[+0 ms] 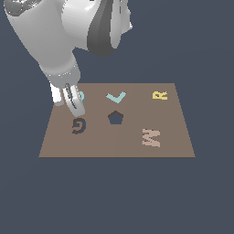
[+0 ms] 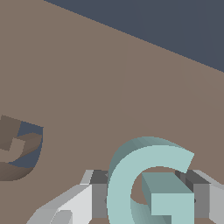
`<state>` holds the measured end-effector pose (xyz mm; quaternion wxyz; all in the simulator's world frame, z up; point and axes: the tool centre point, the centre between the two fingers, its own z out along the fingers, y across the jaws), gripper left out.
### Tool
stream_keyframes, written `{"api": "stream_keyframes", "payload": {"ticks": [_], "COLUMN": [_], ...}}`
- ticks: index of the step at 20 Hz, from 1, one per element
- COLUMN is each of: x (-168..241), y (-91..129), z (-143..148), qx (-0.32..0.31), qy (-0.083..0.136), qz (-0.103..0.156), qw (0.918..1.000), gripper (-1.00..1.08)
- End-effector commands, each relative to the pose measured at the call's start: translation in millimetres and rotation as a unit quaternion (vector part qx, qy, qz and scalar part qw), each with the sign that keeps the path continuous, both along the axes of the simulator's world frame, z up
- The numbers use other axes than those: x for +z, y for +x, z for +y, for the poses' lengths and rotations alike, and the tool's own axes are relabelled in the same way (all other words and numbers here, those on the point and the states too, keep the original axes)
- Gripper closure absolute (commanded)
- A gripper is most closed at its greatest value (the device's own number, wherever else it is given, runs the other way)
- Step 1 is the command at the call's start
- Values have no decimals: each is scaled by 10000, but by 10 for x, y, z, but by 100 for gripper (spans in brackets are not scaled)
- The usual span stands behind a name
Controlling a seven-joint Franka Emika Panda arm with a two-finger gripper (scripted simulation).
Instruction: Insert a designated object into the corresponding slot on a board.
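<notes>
Just beside the G slot (image 1: 79, 125), fingers (image 2: 98, 194) clamp the teal G (image 2: 148, 183).

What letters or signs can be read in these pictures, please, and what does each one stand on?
"G": teal G piece, itself the letter, between the gripper fingers.
"G": dark recess in the board.
"R": yellow piece on the board.
"M": tan piece on the board.
Check mark: teal piece.
No printed text.

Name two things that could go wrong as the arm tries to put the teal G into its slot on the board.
1. The gripper has the teal G between its fingers, apparently off the board; a slip could drop it outside the G-shaped slot.
2. The slot lies to one side of the piece, so lowering before aligning position and rotation could leave it jammed on the rim.
</notes>
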<state>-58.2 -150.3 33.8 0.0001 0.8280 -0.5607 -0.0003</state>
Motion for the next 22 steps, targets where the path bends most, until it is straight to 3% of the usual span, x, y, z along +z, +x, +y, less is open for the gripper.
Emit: {"api": "stream_keyframes", "payload": {"ticks": [1, 7, 12, 16, 22], "x": [5, 14, 25, 35, 48], "y": [40, 177, 339, 496, 713], "z": [-22, -77, -107, -105, -50], "qx": [255, 1100, 2033, 2898, 4089], "qy": [-1, -1, -1, -1, 0], "qz": [-2, -3, -3, -4, -4], "qw": [9997, 9939, 9791, 9571, 9126], "gripper": [108, 108, 108, 108, 108]}}
